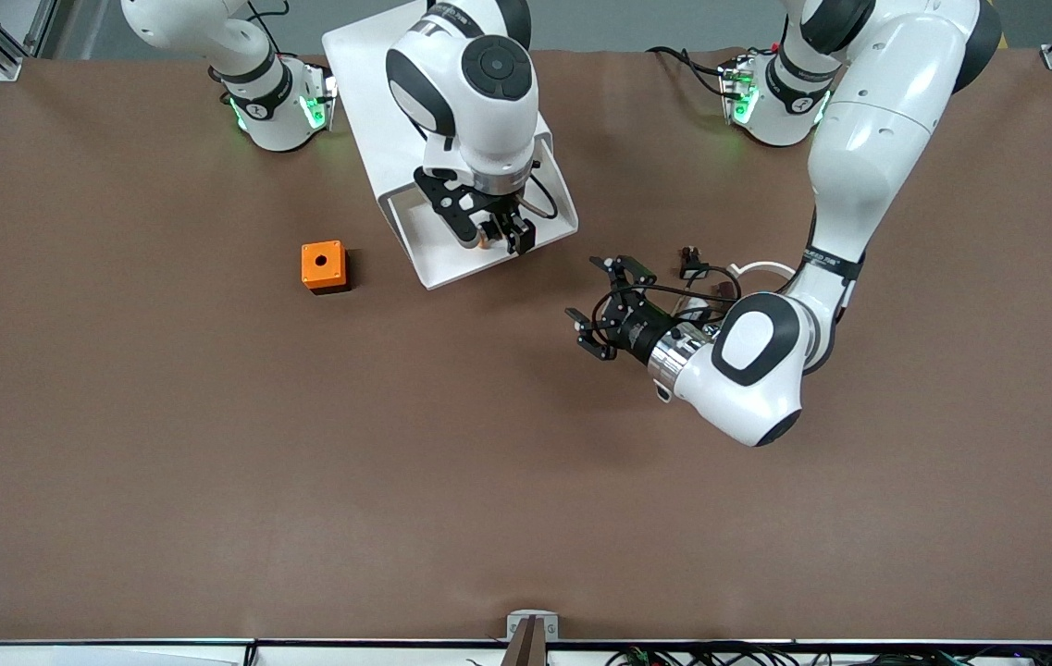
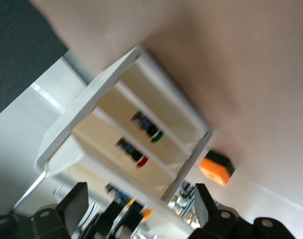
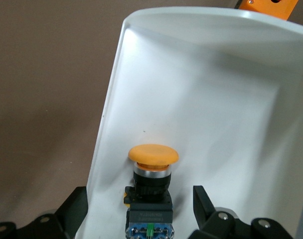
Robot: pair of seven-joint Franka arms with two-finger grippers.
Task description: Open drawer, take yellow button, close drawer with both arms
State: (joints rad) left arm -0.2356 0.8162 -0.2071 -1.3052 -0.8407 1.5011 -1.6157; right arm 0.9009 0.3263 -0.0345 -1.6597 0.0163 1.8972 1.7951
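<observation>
While drawer [image 1: 488, 231] sits pulled out near robots' edge of table, button [image 3: 151, 186] lies inside, between spread fingers of right gripper [image 1: 496, 233]. Left gripper [image 1: 607, 310] released, mid-table. Lower drawers [image 2: 141, 142] apparently hold buttons.

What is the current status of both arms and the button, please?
Right end effector open, straddling button in pulled-out drawer. Left end effector open, waiting over table facing cabinet. Nothing in the way.

Left claw [image 2: 136, 206] open, facing cabinet [image 2: 86, 99]; orange cube [image 2: 216, 168] beside.
</observation>
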